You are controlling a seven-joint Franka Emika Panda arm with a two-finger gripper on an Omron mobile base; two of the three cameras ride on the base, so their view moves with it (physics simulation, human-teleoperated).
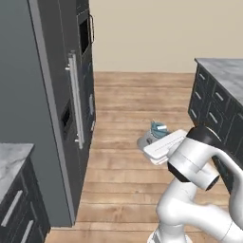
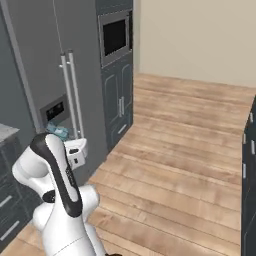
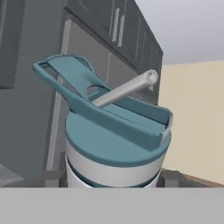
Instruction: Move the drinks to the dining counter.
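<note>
Towering at the left of the left base view: grey fridge [image 1: 52, 118]. Spread across the middle: wood floor [image 1: 128, 95]. At the right edge: marble-topped counter [image 1: 223, 71]. Rising from lower right: white arm [image 1: 194, 166]. At centre frame, aloft over the floor and well apart from the counter: teal-lidded drink [image 1: 159, 128] with straw, tilted, clamped between the half-spread jaws of the gripper [image 1: 151, 138].

A tall dark grey fridge [image 2: 45, 70] with two long silver handles [image 2: 70, 92] stands at nine o'clock. A built-in oven [image 2: 116, 37] sits beside it toward twelve. Light wooden floor [image 2: 185, 150] spreads out below a beige wall [image 2: 200, 35]. Dark drawer fronts [image 1: 211, 107] stand at three o'clock.
</note>
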